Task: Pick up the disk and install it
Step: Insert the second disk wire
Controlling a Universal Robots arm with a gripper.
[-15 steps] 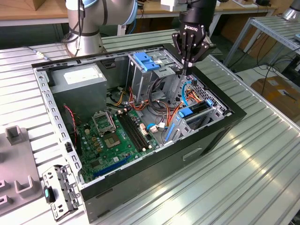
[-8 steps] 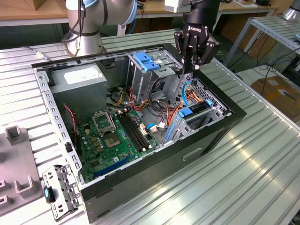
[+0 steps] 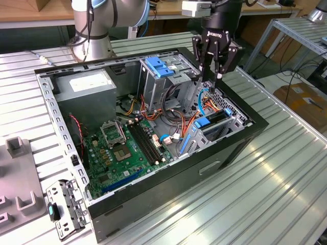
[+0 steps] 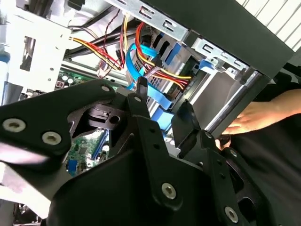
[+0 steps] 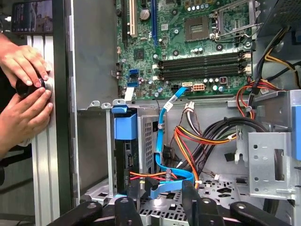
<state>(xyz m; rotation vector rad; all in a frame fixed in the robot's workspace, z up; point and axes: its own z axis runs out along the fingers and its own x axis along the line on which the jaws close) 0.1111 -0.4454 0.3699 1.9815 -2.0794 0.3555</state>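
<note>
Pincer (image 3: 215, 73) spread, empty, above open computer case (image 3: 245, 133). Ribbed metal table (image 3: 255, 194) beneath. Disk (image 3: 213, 122) seated in bay.

below the black gripper (image 3: 216, 65) lie a light blue cable (image 5: 162, 141), orange, red and yellow wires (image 5: 186, 146), and beside it a blue latch (image 3: 161, 67) on grey metal, farther off a green board (image 3: 127, 148).

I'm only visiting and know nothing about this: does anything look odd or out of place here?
Yes: a person's hands hold a small black object beside the open computer case while the gripper hangs over its drive bay.
</note>
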